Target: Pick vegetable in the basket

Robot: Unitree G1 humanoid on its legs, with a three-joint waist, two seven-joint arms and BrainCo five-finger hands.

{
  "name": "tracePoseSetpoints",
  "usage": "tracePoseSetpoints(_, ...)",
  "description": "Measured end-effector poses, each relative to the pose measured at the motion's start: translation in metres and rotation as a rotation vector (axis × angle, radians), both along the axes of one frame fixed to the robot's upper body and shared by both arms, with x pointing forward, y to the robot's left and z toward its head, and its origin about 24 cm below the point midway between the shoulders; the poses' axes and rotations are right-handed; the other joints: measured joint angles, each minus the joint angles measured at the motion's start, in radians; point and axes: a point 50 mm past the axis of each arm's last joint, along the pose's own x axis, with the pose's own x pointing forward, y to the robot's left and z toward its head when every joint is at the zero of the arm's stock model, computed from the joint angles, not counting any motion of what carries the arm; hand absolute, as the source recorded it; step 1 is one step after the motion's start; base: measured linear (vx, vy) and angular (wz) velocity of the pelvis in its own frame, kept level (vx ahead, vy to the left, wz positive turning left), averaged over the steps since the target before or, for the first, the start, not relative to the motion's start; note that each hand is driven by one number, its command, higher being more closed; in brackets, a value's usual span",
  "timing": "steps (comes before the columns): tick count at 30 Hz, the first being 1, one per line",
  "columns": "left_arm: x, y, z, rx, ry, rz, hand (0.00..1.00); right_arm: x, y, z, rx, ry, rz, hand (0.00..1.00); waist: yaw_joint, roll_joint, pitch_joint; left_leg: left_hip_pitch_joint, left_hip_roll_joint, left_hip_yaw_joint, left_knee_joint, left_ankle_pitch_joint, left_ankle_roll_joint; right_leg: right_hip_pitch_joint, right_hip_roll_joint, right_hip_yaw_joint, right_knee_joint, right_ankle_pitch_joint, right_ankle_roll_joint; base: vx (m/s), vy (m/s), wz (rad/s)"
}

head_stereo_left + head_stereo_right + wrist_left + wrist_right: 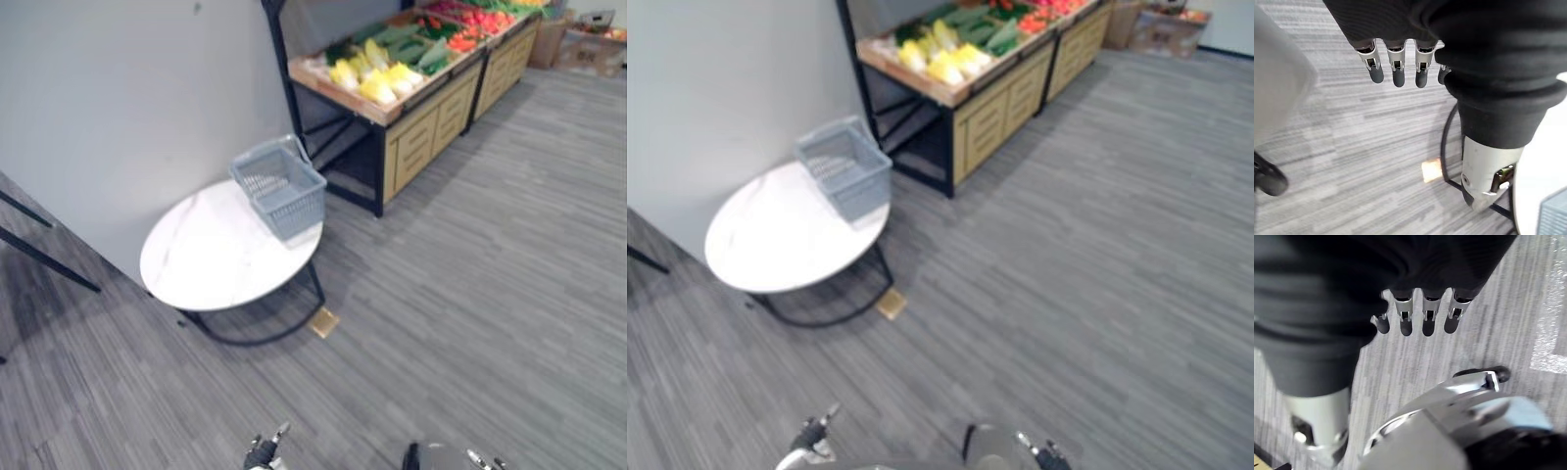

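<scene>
- As we look along the left wrist, the left robot hand (1397, 63) hangs over the grey carpet floor (1352, 147). Its fingers are straight and set apart from the thumb, and nothing is between them.
- The right robot hand (1422, 316) is spread the same way over the floor, fingers straight, and we find nothing in its grasp.
- We see the vegetables on a long wooden stand (431, 117) with drawer fronts, well apart from both hands. The yellow vegetables (372, 76) lie at the near end, the green vegetables (407, 47) behind them and the red vegetables (475, 22) farther along.
- The basket (281, 188), grey-blue with latticed walls, stands upright on the round white tabletop (211, 259), at the edge nearest the stand.
- The tabletop rests on a black frame and sits close against a pale grey wall (127, 98).
- A small tan block (324, 321) lies on the floor just beside the ring of the frame.
- Cardboard boxes (578, 44) stand past the far end of the stand.
</scene>
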Motion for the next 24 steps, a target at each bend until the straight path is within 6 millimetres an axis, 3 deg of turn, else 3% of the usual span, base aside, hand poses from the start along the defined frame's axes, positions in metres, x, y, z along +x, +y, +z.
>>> tracePoseSetpoints(2, -0.005, 0.008, 0.001, 0.014, 0.000, 0.035, 0.00, 0.009, 0.004, 0.001, 0.000, -0.025, 0.001, 0.00, 0.004, -0.019, 0.004, -0.091, 0.000, 0.091, 0.097, -0.031, 0.046, 0.136, 0.002, 0.012, -0.107, -0.001, 0.000, 0.42, -0.087, -0.22)
tracePoseSetpoints(4, -0.010, 0.013, 0.001, 0.028, 0.007, 0.045, 0.00, 0.025, 0.010, 0.003, 0.012, -0.063, 0.015, 0.00, 0.013, -0.024, 0.007, -0.224, -0.004, 0.191, 0.013, -0.095, 0.070, 0.243, 0.005, 0.035, -0.223, 0.001, 0.008, 0.38, -0.002, -0.34)
tracePoseSetpoints(6, -0.014, 0.012, 0.000, 0.021, 0.013, 0.056, 0.00, 0.030, 0.013, 0.003, 0.019, -0.072, 0.023, 0.00, 0.020, -0.028, 0.010, -0.259, -0.009, 0.233, -0.088, -0.123, 0.080, 0.291, 0.004, 0.046, -0.265, 0.008, 0.020, 0.33, 0.061, -0.27)
tracePoseSetpoints(8, -0.011, 0.011, 0.001, 0.028, 0.001, 0.034, 0.00, 0.035, 0.017, 0.003, 0.027, -0.081, 0.034, 0.00, 0.042, -0.035, 0.010, -0.262, -0.043, 0.288, -0.410, -0.130, 0.093, 0.366, -0.013, 0.055, -0.330, -0.001, 0.050, 0.50, 0.158, -0.28)
tracePoseSetpoints(9, -0.011, 0.011, 0.001, 0.030, 0.000, 0.024, 0.00, 0.037, 0.019, 0.004, 0.029, -0.087, 0.044, 0.00, 0.043, -0.039, 0.010, -0.244, -0.075, 0.294, -0.631, -0.094, 0.104, 0.405, -0.028, 0.061, -0.348, -0.025, 0.065, 0.48, 0.202, -0.22)
tracePoseSetpoints(11, -0.012, 0.010, 0.001, 0.026, -0.004, 0.033, 0.00, 0.039, 0.022, 0.004, 0.028, -0.087, 0.076, 0.00, 0.050, -0.039, 0.011, -0.239, -0.083, 0.296, -0.830, -0.012, 0.110, 0.460, -0.045, 0.076, -0.366, -0.065, 0.097, 0.48, 0.261, -0.28)
tracePoseSetpoints(12, -0.012, 0.013, 0.002, 0.031, -0.012, 0.037, 0.00, 0.038, 0.024, 0.003, 0.033, -0.078, 0.092, 0.00, 0.059, -0.053, 0.003, -0.242, -0.090, 0.309, -0.804, 0.069, 0.128, 0.483, -0.064, 0.088, -0.379, -0.084, 0.088, 0.68, 0.373, -0.30)
tracePoseSetpoints(13, -0.011, 0.019, 0.004, 0.049, -0.021, 0.034, 0.00, 0.040, 0.034, 0.002, 0.055, -0.083, 0.101, 0.00, 0.061, -0.072, -0.019, -0.272, -0.118, 0.338, -0.754, 0.040, 0.170, 0.487, -0.093, 0.118, -0.392, -0.083, 0.069, 0.71, 0.347, -0.14)
tracePoseSetpoints(14, -0.008, 0.021, 0.004, 0.056, -0.028, 0.029, 0.00, 0.044, 0.039, 0.002, 0.072, -0.094, 0.107, 0.00, 0.051, -0.089, -0.024, -0.303, -0.105, 0.345, -0.664, 0.000, 0.206, 0.481, -0.096, 0.167, -0.401, -0.008, 0.073, 0.73, 0.359, -0.02)
tracePoseSetpoints(15, -0.008, 0.022, 0.005, 0.055, -0.031, 0.038, 0.00, 0.043, 0.042, 0.001, 0.078, -0.091, 0.109, 0.00, 0.055, -0.088, -0.024, -0.316, -0.089, 0.355, -0.612, -0.021, 0.212, 0.488, -0.097, 0.193, -0.407, 0.030, 0.071, 0.62, 0.331, 0.02)
tracePoseSetpoints(16, -0.008, 0.031, 0.007, 0.075, -0.038, 0.044, 0.00, 0.040, 0.047, -0.001, 0.100, -0.077, 0.088, 0.00, 0.067, -0.093, -0.016, -0.351, -0.038, 0.381, -0.460, -0.035, 0.218, 0.518, -0.091, 0.250, -0.419, 0.120, 0.072, 0.46, 0.294, -0.09)
tracePoseSetpoints(17, -0.011, 0.035, 0.006, 0.083, -0.027, 0.044, 0.00, 0.039, 0.049, -0.002, 0.107, -0.071, 0.078, 0.00, 0.080, -0.089, -0.016, -0.376, -0.037, 0.395, -0.422, -0.071, 0.202, 0.526, -0.094, 0.274, -0.419, 0.157, 0.085, 0.59, 0.433, -0.23)
tracePoseSetpoints(18, -0.026, 0.030, 0.001, 0.068, 0.038, 0.013, 0.00, 0.022, 0.035, -0.004, 0.086, -0.036, 0.035, 0.00, 0.085, -0.078, -0.070, -0.328, -0.080, 0.349, -0.648, -0.058, 0.215, 0.506, -0.089, 0.300, -0.355, 0.202, 0.107, 0.42, 0.342, -0.10)
tracePoseSetpoints(19, -0.031, 0.035, 0.000, 0.070, 0.059, 0.016, 0.00, 0.019, 0.038, -0.005, 0.097, -0.025, 0.026, 0.00, 0.080, -0.109, -0.078, -0.312, -0.121, 0.361, -0.641, -0.076, 0.217, 0.504, -0.116, 0.299, -0.308, 0.202, 0.106, 0.42, 0.330, 0.32)
tracePoseSetpoints(20, -0.032, 0.041, 0.000, 0.086, 0.080, -0.016, 0.00, 0.013, 0.033, -0.006, 0.096, -0.012, 0.008, 0.00, 0.058, -0.137, -0.072, -0.259, -0.188, 0.345, -0.686, -0.097, 0.224, 0.463, -0.152, 0.297, -0.146, 0.237, 0.134, 0.34, 0.206, 0.84)
tracePoseSetpoints(21, -0.032, 0.042, 0.000, 0.091, 0.100, -0.054, 0.00, 0.005, 0.025, -0.007, 0.089, 0.010, -0.030, 0.00, 0.044, -0.144, -0.050, -0.174, -0.245, 0.323, -0.737, -0.114, 0.239, 0.373, -0.166, 0.330, 0.095, 0.425, 0.186, 0.45, 0.230, 0.97)
tracePoseSetpoints(22, -0.032, 0.041, -0.001, 0.096, 0.110, -0.088, 0.00, -0.008, 0.021, -0.008, 0.080, 0.037, -0.055, 0.00, 0.029, -0.134, -0.034, -0.095, -0.281, 0.298, -0.789, -0.119, 0.237, 0.307, -0.163, 0.347, 0.258, 0.636, 0.201, 0.54, 0.226, 0.90)
tracePoseSetpoints(23, -0.034, 0.042, -0.001, 0.108, 0.125, -0.122, 0.00, -0.012, 0.021, -0.008, 0.077, 0.047, -0.043, 0.00, 0.021, -0.133, -0.019, -0.025, -0.308, 0.272, -0.833, -0.124, 0.228, 0.220, -0.165, 0.336, 0.463, 0.614, 0.210, 0.45, 0.157, 0.88)
tracePoseSetpoints(24, -0.038, 0.041, -0.002, 0.112, 0.149, -0.166, 0.00, -0.022, 0.020, -0.009, 0.072, 0.074, -0.022, 0.00, 0.002, -0.125, -0.014, 0.053, -0.320, 0.247, -0.877, -0.129, 0.222, 0.115, -0.165, 0.294, 0.629, 0.479, 0.149, 0.56, 0.154, 0.79)
